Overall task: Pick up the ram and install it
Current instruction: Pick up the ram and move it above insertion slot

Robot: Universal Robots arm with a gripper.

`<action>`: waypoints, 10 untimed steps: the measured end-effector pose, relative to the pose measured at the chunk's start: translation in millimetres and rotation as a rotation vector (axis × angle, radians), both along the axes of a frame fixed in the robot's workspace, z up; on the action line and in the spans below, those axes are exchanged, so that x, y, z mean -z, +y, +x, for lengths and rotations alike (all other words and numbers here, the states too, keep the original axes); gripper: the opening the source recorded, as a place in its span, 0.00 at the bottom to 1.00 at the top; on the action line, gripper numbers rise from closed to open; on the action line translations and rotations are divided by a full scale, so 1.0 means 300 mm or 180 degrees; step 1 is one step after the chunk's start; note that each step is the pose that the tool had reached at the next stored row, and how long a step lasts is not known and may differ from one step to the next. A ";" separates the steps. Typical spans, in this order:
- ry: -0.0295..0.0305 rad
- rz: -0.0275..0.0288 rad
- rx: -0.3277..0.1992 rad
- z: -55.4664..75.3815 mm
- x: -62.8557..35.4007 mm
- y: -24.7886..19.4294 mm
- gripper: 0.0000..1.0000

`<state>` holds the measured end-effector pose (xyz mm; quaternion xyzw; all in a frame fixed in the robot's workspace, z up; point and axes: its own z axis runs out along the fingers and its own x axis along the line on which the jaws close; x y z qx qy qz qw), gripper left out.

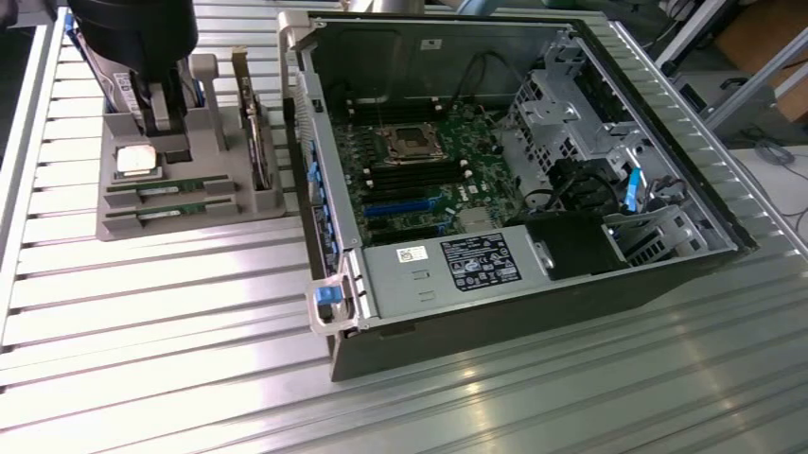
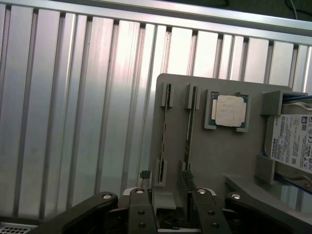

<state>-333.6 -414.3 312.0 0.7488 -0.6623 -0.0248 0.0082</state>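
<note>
Two ram sticks lie edge-up in slots of a grey holder (image 1: 120, 227): one ram (image 1: 170, 186) nearer the CPU, the other ram (image 1: 170, 212) at the holder's front. In the wrist view they are thin green strips, one ram (image 2: 164, 131) and its twin (image 2: 190, 131). My gripper (image 2: 165, 178) hangs open above the holder with nothing in it. The first strip runs between the fingertips (image 2: 145, 176), and the second lines up with the other fingertip. In the exterior view the gripper (image 1: 158, 118) stands over the holder's back part, under the dark arm.
A square silver CPU (image 2: 230, 110) sits in the holder beside the sticks. A hard drive (image 2: 292, 144) stands at the holder's side. The open computer case (image 1: 347, 350) lies to the exterior view's right, its motherboard (image 1: 417, 170) with black memory slots exposed. The table is ribbed aluminium.
</note>
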 end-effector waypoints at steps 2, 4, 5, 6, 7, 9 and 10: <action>0.0000 0.0000 0.0000 0.000 0.002 0.000 0.36; 0.0000 0.0000 0.0000 0.000 0.002 0.000 0.36; 0.0000 0.0000 0.0000 0.000 0.002 0.000 0.36; 0.0000 0.0000 0.0000 0.000 0.004 0.000 0.36; 0.0000 0.0000 0.0000 -0.001 0.006 0.000 0.36; 0.0000 0.0000 0.0000 -0.002 0.010 0.000 0.36; 0.0000 0.0000 0.0000 -0.003 0.011 0.000 0.36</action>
